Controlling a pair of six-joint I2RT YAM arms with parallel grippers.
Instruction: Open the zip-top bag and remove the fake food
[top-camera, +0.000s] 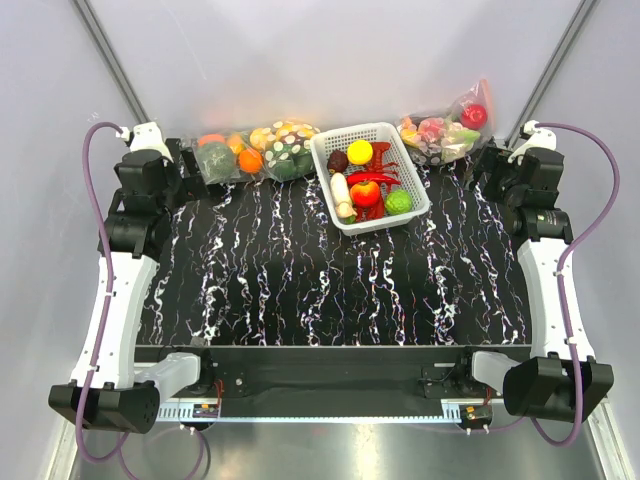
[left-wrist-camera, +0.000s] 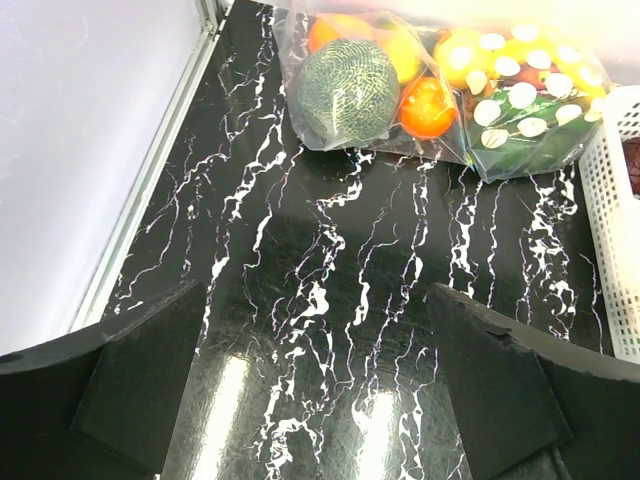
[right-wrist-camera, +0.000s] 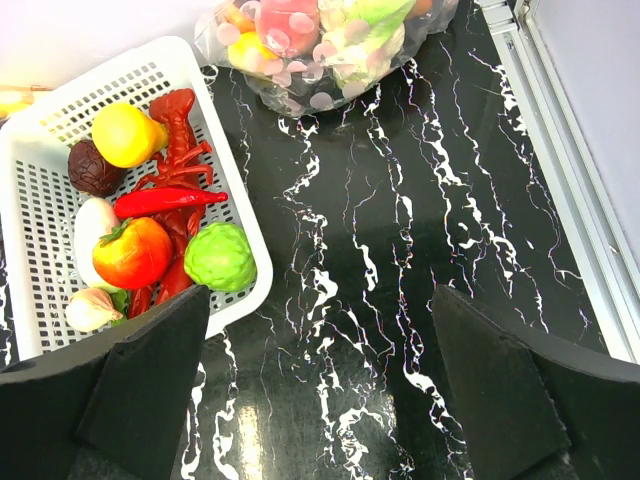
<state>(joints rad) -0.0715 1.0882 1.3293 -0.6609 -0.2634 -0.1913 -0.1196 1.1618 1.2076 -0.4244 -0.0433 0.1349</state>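
Left gripper (left-wrist-camera: 320, 375) spread wide, nothing between the pads; right gripper (right-wrist-camera: 320, 385) likewise released and empty. Bag (left-wrist-camera: 365, 135) at the far left of the table (left-wrist-camera: 330, 300), ahead of the left gripper and well apart from it, touching a spotted bag (left-wrist-camera: 525, 110) on its right. Food (left-wrist-camera: 425, 108) all inside, mouth seemingly not opened.

Likely step in hand: reach for the bag. Better to bring the left gripper forward low, pinch only loose film and not the green ball (left-wrist-camera: 345, 90), then draw the bag clear of its neighbour before opening with both grippers. Zip strip not found in these views, so look for it first.

Counted: three bags, with the third bag (right-wrist-camera: 330, 45) at the far right; one basket (right-wrist-camera: 150, 75); two grippers. Inside the bag: one green ball, at least two oranges (left-wrist-camera: 335, 28), one yellow piece (left-wrist-camera: 398, 50).
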